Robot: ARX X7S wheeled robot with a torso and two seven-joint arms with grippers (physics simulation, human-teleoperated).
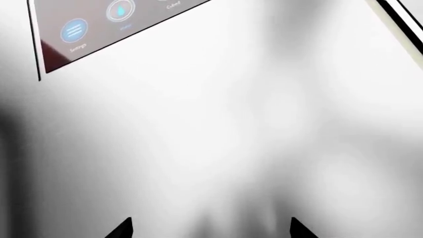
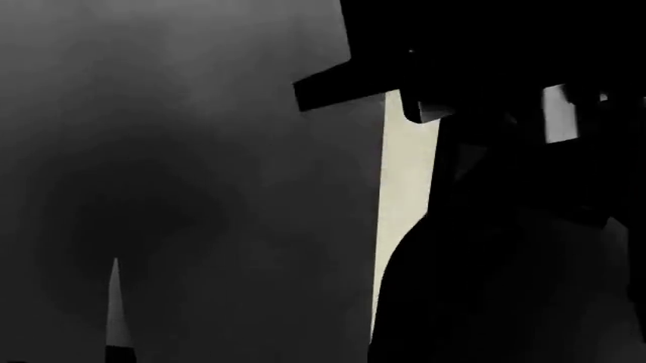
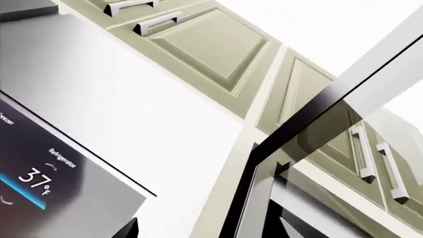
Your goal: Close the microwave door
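My left fingers (image 1: 126, 227): two dark tips spread, nothing between, close to brushed steel fridge door (image 1: 218, 134). Touch panel (image 1: 99, 25) beyond. My right fingers (image 3: 129, 229): tips barely visible, spread, empty. Fridge display (image 3: 39, 173) reads 37°F, near. Farther: cream cabinets (image 3: 211, 44). Microwave door: cannot identify.

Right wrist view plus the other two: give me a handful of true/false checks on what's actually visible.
1. The dark display panel in the right wrist view reads 37 under a "Refrigerator" label. True.
2. The pale green panelled cabinet doors carry round black knobs. False: they have silver bar handles.
3. The left wrist view shows a tilted touchscreen with blue round icons on a glossy white-grey surface. True.
4. The head view gives a bright, clear look at the microwave. False: it is mostly dark, with only a cream vertical strip.
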